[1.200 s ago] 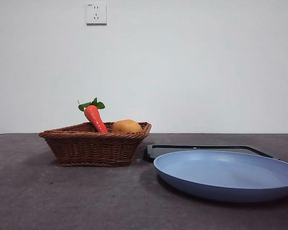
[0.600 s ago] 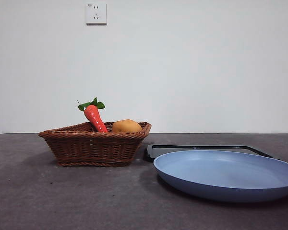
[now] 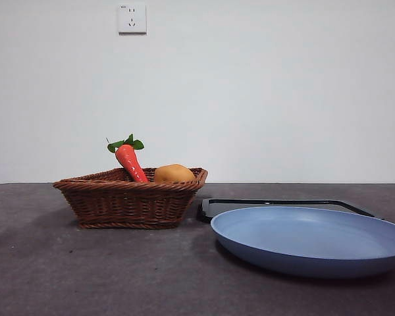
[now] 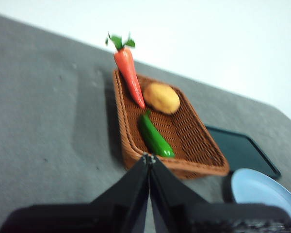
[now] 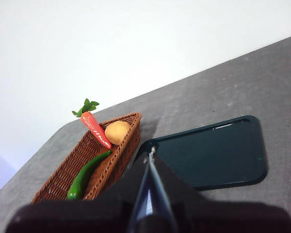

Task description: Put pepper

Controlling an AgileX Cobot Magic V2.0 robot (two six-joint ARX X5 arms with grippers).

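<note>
The green pepper [image 4: 154,137] lies in the brown wicker basket [image 4: 203,156], next to a red-orange carrot [image 4: 128,75] and a round yellow fruit [image 4: 161,97]. It also shows in the right wrist view [image 5: 87,174]. In the front view the basket wall [image 3: 130,204] hides the pepper. My left gripper [image 4: 148,158] is shut and empty, held above the table short of the basket. My right gripper [image 5: 151,151] is shut and empty, held high, short of the dark tray [image 5: 218,158]. Neither arm shows in the front view.
A blue plate [image 3: 313,238] stands near the front at the right, with the dark tray [image 3: 276,205] behind it. The carrot [image 3: 130,160] and fruit [image 3: 174,174] rise above the basket rim. A wall socket [image 3: 131,18] is on the white wall.
</note>
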